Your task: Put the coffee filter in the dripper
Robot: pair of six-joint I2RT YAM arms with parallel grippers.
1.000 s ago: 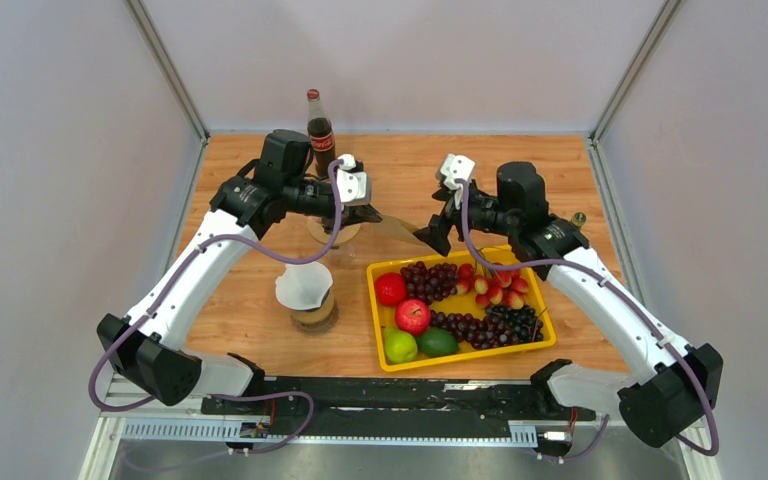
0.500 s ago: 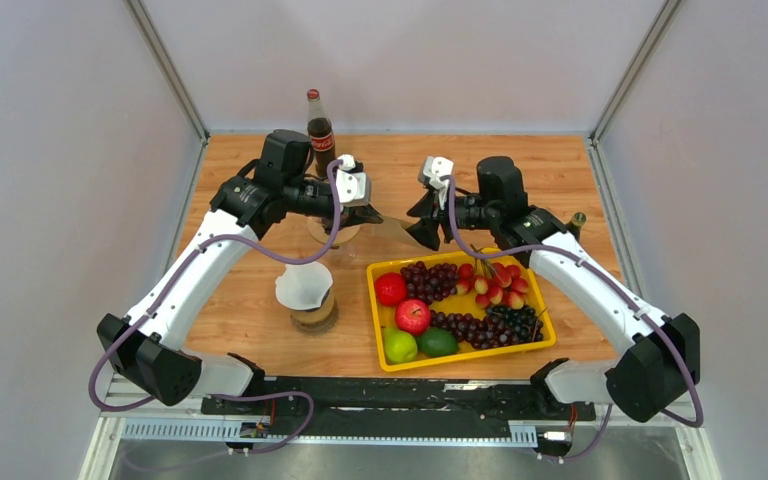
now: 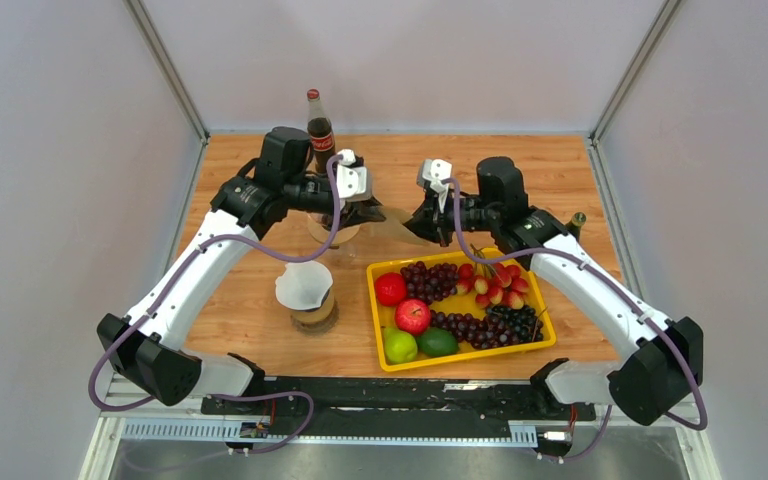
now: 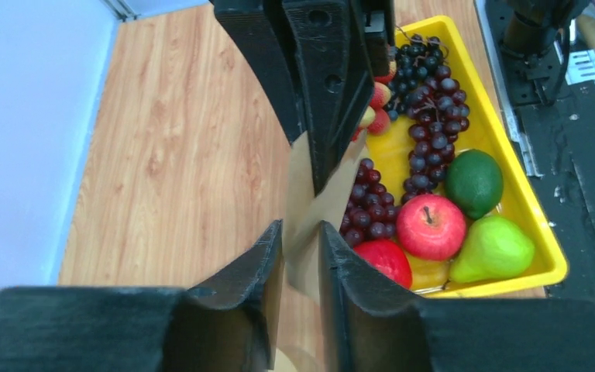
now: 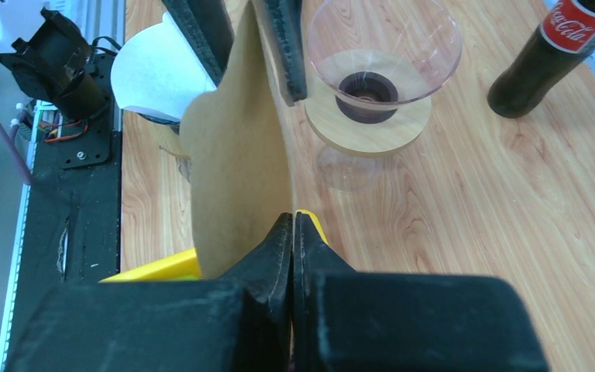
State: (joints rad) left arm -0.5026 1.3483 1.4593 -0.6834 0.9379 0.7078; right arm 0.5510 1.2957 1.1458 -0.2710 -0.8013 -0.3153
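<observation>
Brown paper coffee filter (image 5: 236,155): in the air at centre of the top view, not yet in the clear glass cone dripper with wooden collar (image 5: 380,70) just left of it. Insertion remains.

Right end effector (image 5: 293,225): pressed together on the filter's edge. Left end effector (image 4: 300,240): slightly spread around the opposite edge. Both arms reach inward over the wooden counter (image 3: 250,290), wrists facing each other.

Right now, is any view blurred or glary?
Top external: evenly lit, soft shadows, no glare. Left wrist: the near left fingers are soft, the yellow tray sharp. Right wrist: the right fingers blur up close; faint highlights on the glass dripper.
</observation>
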